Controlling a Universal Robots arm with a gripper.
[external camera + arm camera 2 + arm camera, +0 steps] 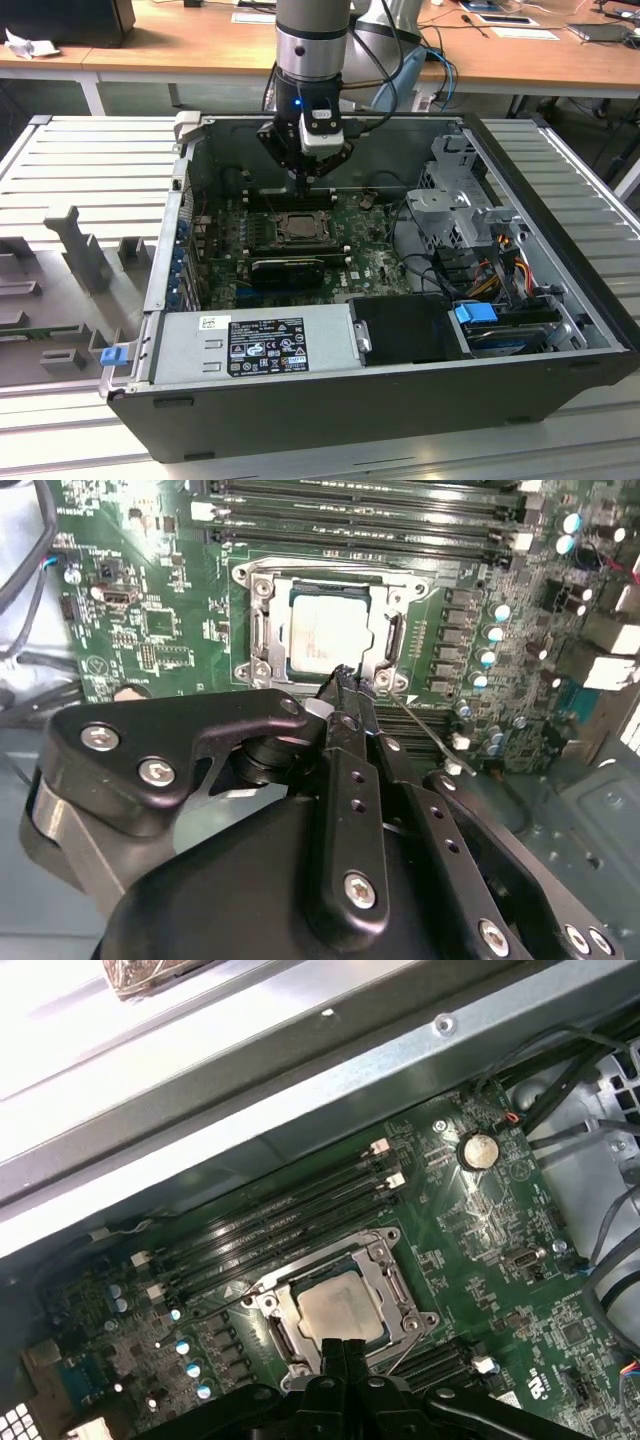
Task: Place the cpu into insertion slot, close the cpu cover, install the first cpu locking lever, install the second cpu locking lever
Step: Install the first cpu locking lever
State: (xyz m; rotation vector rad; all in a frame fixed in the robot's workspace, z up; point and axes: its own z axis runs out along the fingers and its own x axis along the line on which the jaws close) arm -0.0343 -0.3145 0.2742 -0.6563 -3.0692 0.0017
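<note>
The cpu [322,632] [340,1310] lies flat in the insertion slot [298,228] on the green motherboard. The silvery cpu cover [392,640] [397,1282] lies down around it as a frame. My gripper [344,678] [342,1348] [304,180] is shut, its two black fingers pressed together with nothing seen between them. The tips hover at one edge of the socket frame. A thin wire locking lever [425,730] [403,1352] slants out from the socket corner right beside the fingertips. Whether the tips touch it I cannot tell.
Long black memory slots [290,1222] [360,515] run along one side of the socket. A black card [288,268], a grey power supply [255,345] and drive cages with cables [465,215] crowd the case. Case walls [165,260] ring the board.
</note>
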